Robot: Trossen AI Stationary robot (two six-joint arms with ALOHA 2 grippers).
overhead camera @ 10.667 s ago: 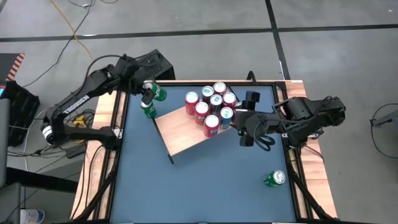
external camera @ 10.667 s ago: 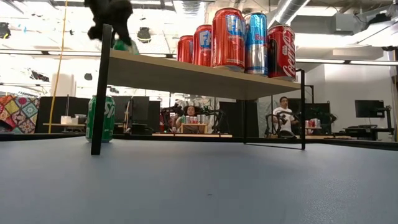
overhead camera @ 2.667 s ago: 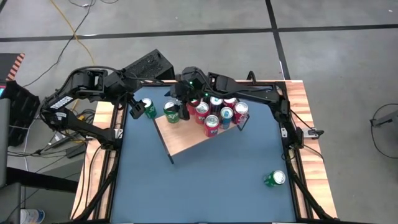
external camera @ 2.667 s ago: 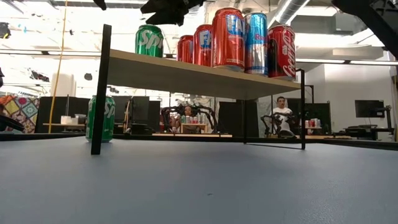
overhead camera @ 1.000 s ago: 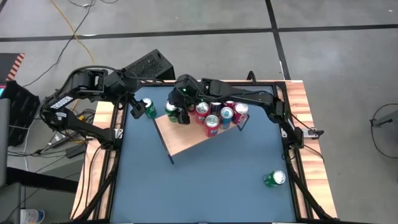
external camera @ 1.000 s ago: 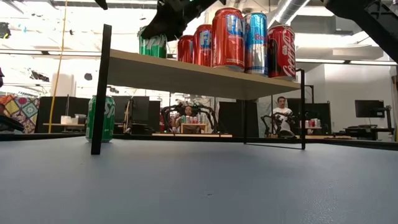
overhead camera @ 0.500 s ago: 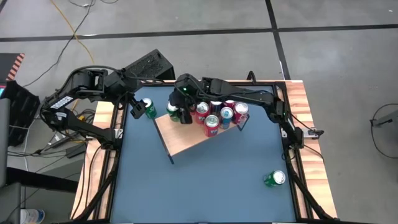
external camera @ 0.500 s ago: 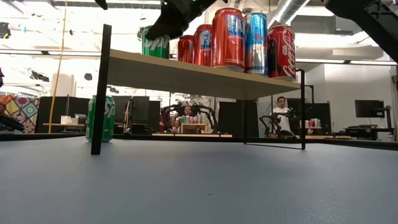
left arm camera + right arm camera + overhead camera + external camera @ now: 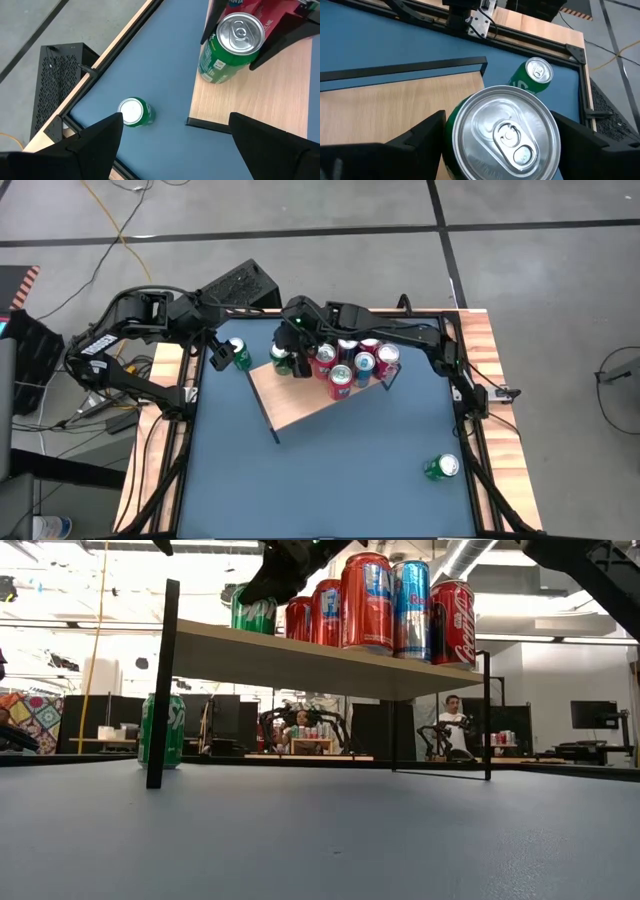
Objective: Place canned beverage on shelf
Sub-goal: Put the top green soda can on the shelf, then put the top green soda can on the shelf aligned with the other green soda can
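**A:** Where is the green can (image 9: 502,135) now, and which way does it point?

**B:** On the shelf (image 9: 300,405), at the board's 10 o'clock corner seen from above. Its long axis is close to vertical, with the pull-tab lid facing up.

**A:** Is the right gripper (image 9: 292,352) holding it?

**B:** Yes. Its 2 dark fingers (image 9: 420,137) press against opposite sides of the can, which sits between them (the wrist view looks straight down on the lid).

**A:** And the left gripper (image 9: 172,140)?

**B:** It is spread wide with nothing between the fingers. It hangs over the blue tabletop (image 9: 340,480) at 9 o'clock from the shelf, well above a 2nd green can (image 9: 239,355) that stands upright there, off the board.

**A:** Any writing?

**B:** In the low view that 2nd can shows "Sp" in white. The cluster of red cans (image 9: 340,380) stands at 3 o'clock from the gripped can. The Coca-Cola can (image 9: 452,622) carries its white script. Beside it is a blue-and-silver can (image 9: 412,608) whose lettering I cannot read.

**A:** Anything else?

**B:** A 3rd green can (image 9: 441,468) sits at the table's 4 o'clock, well apart from the shelf.
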